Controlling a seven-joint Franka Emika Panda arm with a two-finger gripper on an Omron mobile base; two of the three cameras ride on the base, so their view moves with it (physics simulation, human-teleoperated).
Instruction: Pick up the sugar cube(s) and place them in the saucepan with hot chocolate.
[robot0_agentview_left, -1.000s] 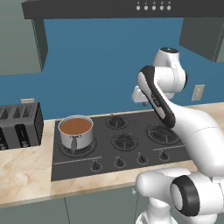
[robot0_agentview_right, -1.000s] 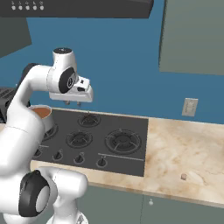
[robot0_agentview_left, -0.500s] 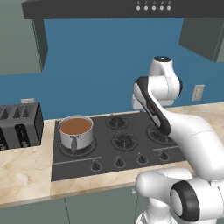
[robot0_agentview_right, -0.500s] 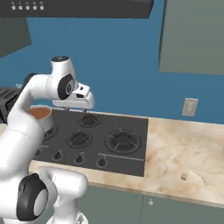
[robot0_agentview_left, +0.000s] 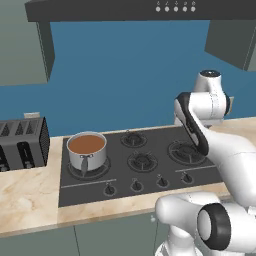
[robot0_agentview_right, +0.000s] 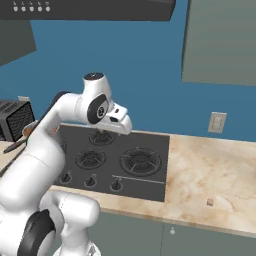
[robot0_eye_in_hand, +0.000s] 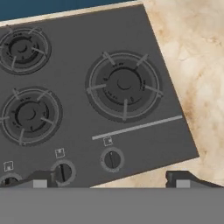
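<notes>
The saucepan, a small silver pot with brown liquid, stands on the front left burner of the stove. One small pale sugar cube lies on the marble counter right of the stove, near the front edge. My gripper hangs open above the stove's right side, its fingertips wide apart with nothing between them. Below it in the hand view are the large right burner and the knobs. The white hand sits over the middle back of the stove, well left of the cube and right of the saucepan.
A black toaster stands on the counter left of the stove. The marble counter runs to the right, with a wall outlet behind it. A range hood and cabinets hang overhead.
The arm has swung to the right, carrying the hand from near the saucepan side toward the stove's right burners. The saucepan and the cube have not moved.
</notes>
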